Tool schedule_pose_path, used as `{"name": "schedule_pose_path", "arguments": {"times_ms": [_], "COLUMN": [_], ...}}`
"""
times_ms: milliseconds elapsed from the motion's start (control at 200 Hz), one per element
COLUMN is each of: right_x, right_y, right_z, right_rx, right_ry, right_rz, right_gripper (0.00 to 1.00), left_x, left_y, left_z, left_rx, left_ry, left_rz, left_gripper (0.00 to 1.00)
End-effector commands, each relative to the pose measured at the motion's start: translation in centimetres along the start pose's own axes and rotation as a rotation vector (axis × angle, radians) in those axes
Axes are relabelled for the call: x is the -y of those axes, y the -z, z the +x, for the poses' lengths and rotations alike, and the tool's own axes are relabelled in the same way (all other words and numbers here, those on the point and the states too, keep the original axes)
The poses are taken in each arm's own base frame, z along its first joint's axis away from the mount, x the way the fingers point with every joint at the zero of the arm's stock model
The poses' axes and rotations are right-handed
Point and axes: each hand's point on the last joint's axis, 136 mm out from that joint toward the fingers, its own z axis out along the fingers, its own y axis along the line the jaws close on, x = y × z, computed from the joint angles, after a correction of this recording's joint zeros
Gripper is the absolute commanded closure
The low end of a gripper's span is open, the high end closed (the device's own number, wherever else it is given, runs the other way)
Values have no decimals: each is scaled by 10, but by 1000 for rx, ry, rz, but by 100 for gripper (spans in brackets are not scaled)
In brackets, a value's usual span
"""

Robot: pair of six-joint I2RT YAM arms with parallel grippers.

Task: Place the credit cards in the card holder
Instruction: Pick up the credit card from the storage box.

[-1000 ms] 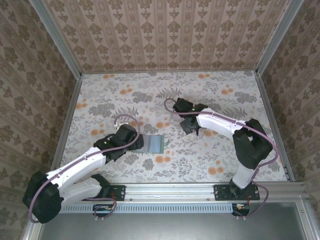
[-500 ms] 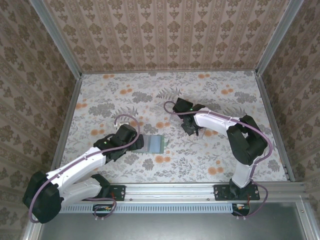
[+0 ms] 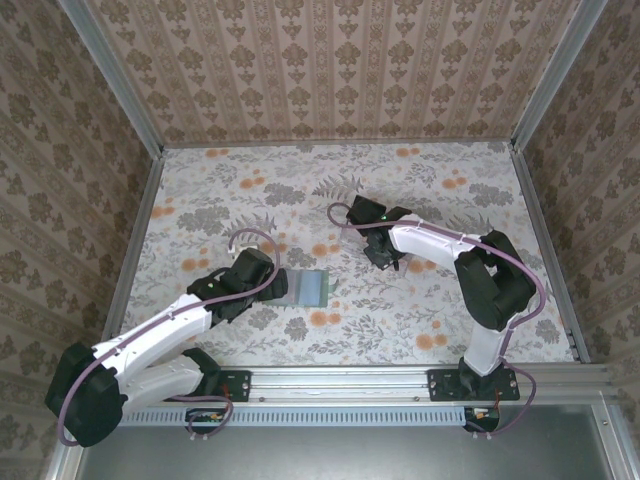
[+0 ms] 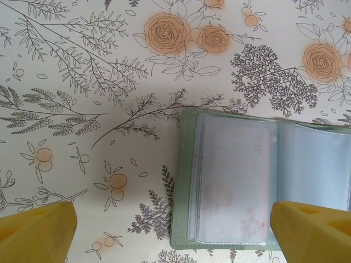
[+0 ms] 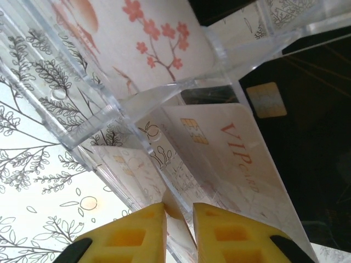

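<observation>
The green card holder (image 4: 186, 181) lies open on the flowered table, its clear sleeves (image 4: 233, 175) facing up. In the top view the card holder (image 3: 313, 288) lies just right of my left gripper (image 3: 287, 286). That left gripper (image 4: 173, 233) is open, its yellow fingertips (image 4: 33, 230) spread wide on either side of the holder's near edge. My right gripper (image 5: 179, 230) is down at the clear tray (image 5: 82, 126), closing on the rounded corner of a pale credit card (image 5: 174, 211). A white "VIP" card (image 5: 230, 148) stands in the neighbouring slot.
The tray also holds a blossom-printed card (image 5: 153, 44) and a black chip card (image 5: 296, 98). In the top view my right gripper (image 3: 385, 252) covers most of the tray. Metal rails and patterned walls (image 3: 330, 70) fence the table.
The right arm's elbow swung in a little and its gripper settled lower over the tray. The left arm and the card holder have not moved.
</observation>
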Motion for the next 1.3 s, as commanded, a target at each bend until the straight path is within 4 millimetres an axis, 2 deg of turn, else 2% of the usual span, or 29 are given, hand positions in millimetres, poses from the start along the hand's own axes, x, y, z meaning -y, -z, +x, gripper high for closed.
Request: {"name": "schedule_pose_path", "arguments": {"times_ms": [0,310,495,705,905,1115,1195,1295], "right_x": [-6,-13,-21,-16,-11,-25,-42,-75], "right_y": [4,16,22,32,67,117,135,153], "right_z": [4,-4,-8,-16,-32,-47,-51,-59], "right_rx": [-21,15,34,62,152,281,324,381], "right_ry": [21,107,151,168,139,49,-13,-111], "right_rz": [-51,-116,-171,-172,-209,-329,-425,-555], "right_gripper": [82,84,94,100,100,100,100,100], "left_x": [-1,-1,1,4,4,2,0,-9], "left_y": [0,0,0,0,1,0,1,2], "left_z": [1,1,2,-2,-6,-7,-8,-9], "left_rx": [-7,-7,-15,-18,-13,-11,-7,1], "left_ry": [-2,-9,-24,-37,-38,-30,-23,-4], "left_rz": [1,4,11,13,11,1,-10,-55], "left_gripper": [0,0,0,0,0,0,0,0]}}
